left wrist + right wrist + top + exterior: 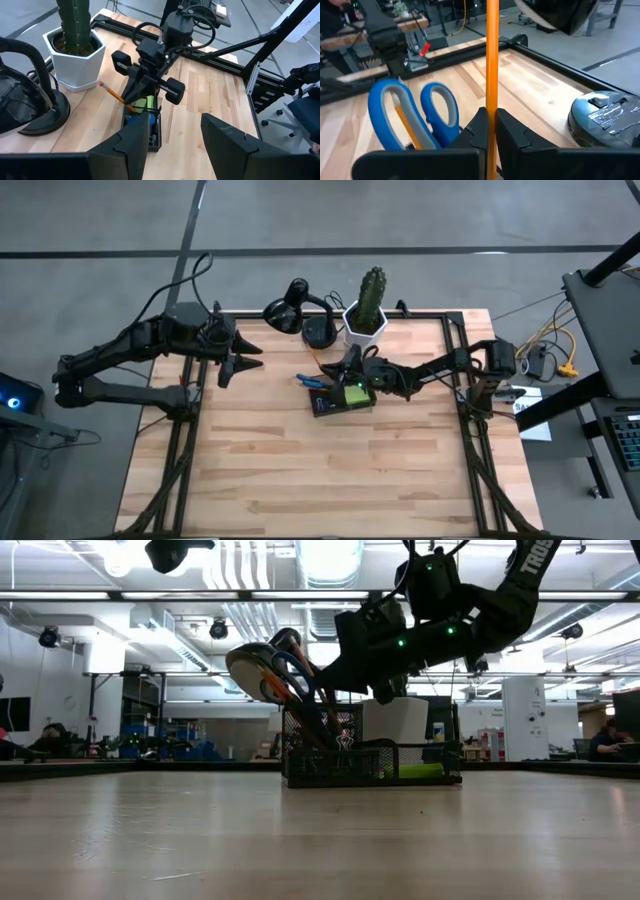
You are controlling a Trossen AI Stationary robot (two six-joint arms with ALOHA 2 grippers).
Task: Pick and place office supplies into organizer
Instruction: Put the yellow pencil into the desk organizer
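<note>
Pencil (492, 65), slim orange stick; right hand (490, 131) pinches it.

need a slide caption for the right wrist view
Right gripper shut on an orange pencil, held upright beside blue-handled scissors, lamp base off to one side.

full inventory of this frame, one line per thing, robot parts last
organizer: one, dark, table centre.
scissors: one pair, blue handles, standing in the organizer.
sticky pad: one, lime green, in the organizer.
pencils: two orange, one gripped by the right gripper, one in the organizer by the scissors.
cactus: one, green, white hexagonal pot, far edge.
desk lamp: one, black, beside the cactus pot.
table: one, light wood.
left gripper: jaws open, hovering left of the organizer.
right gripper: jaws shut on a pencil, over the organizer.
</note>
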